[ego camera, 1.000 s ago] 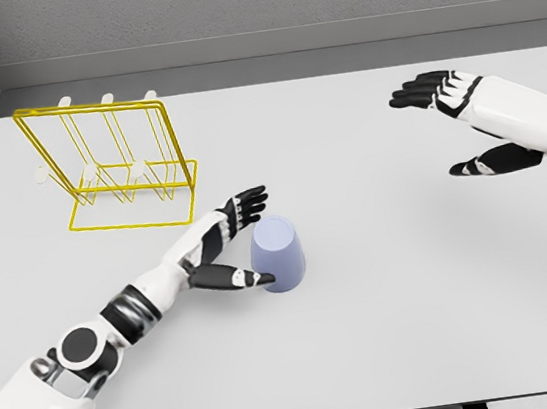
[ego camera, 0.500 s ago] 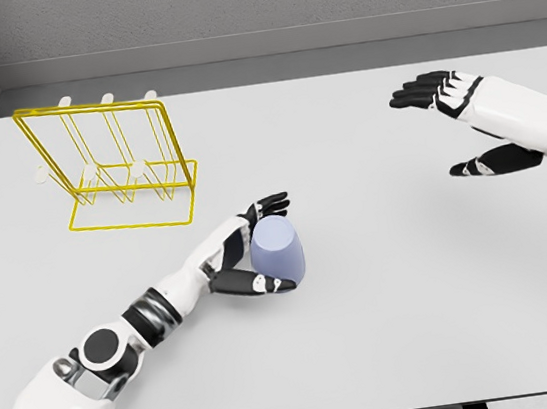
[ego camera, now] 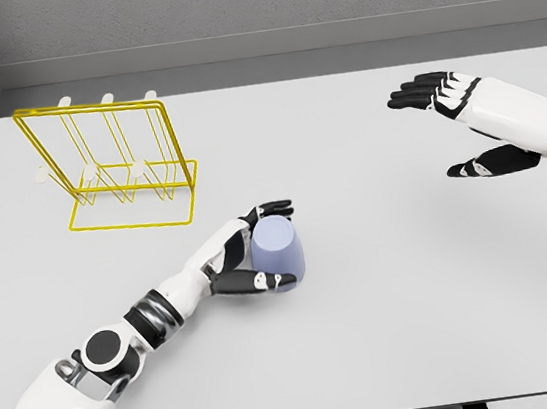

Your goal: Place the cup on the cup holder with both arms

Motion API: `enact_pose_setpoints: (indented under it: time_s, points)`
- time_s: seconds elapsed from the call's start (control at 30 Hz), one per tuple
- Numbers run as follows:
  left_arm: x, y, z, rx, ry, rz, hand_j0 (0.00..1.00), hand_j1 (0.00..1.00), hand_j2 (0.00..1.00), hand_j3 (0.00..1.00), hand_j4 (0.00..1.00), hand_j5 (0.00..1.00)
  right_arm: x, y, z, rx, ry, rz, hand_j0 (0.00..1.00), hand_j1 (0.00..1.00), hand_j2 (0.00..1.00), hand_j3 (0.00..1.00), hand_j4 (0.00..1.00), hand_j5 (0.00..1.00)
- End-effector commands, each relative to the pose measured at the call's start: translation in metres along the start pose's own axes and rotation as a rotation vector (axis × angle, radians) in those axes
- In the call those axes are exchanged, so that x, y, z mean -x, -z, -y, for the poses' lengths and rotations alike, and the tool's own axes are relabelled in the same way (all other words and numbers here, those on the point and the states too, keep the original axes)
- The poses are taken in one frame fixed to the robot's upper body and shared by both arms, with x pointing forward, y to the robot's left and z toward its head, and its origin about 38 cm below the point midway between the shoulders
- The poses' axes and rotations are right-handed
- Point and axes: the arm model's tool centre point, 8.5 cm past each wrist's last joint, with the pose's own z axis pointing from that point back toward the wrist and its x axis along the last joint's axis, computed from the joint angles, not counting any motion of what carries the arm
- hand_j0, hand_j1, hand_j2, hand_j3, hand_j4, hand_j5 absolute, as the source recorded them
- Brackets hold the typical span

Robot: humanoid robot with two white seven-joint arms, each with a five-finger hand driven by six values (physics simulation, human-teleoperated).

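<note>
Cup [ego camera: 279, 250], lavender and upside down, is sitting within the left hand [ego camera: 243, 259], whose fingers are apparently clasping it.

pale lavender cup [ego camera: 278, 249] sitting upside down on the table, near the middle. yellow wire cup holder [ego camera: 112, 165] with white-tipped pegs stands upright, well apart, toward the back left

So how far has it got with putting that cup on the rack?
Early days. Nothing is finished: the yellow cup holder carries no cup. In hand: the left robot hand is wrapped around the lilac cup, which is upside down on the table. Left to do: lift it, carry it to the holder and hang it. The right robot hand hangs open, far off.
</note>
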Motion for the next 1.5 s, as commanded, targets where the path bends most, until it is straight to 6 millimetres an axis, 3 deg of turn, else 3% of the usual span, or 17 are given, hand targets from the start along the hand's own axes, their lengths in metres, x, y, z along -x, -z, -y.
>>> enact_pose_setpoints:
  time_s: [0.0,0.1,0.3,0.7,0.93,1.47]
  points:
    - [0.000,0.000,0.000,0.000,-0.004,0.000,0.69,0.69,0.69,0.69,0.69,0.69,0.000,0.000,0.001,0.005,0.005,0.002,1.00,1.00,1.00,1.00,1.00,1.00]
    - [0.000,-0.001,-0.001,-0.002,-0.002,0.000,0.64,0.64,0.64,0.64,0.64,0.64,0.000,0.000,0.001,0.005,0.005,0.002,1.00,1.00,1.00,1.00,1.00,1.00]
    - [-0.001,-0.001,-0.001,-0.004,-0.006,0.005,0.64,0.64,0.64,0.64,0.64,0.64,-0.001,0.000,0.000,0.007,0.007,0.003,1.00,1.00,1.00,1.00,1.00,1.00]
    - [-0.039,-0.003,-0.003,-0.003,0.019,0.112,0.66,0.66,0.66,0.66,0.66,0.66,-0.001,0.001,0.001,0.007,0.006,0.004,1.00,1.00,1.00,1.00,1.00,1.00]
    - [-0.065,-0.019,-0.016,-0.026,0.051,0.165,0.67,0.67,0.67,0.67,0.67,0.67,0.000,0.000,0.001,0.008,0.006,0.002,1.00,1.00,1.00,1.00,1.00,1.00]
    - [-0.093,-0.047,-0.062,-0.092,0.099,0.206,0.69,0.69,0.69,0.69,0.69,0.69,-0.001,0.000,0.000,0.006,0.008,0.002,1.00,1.00,1.00,1.00,1.00,1.00]
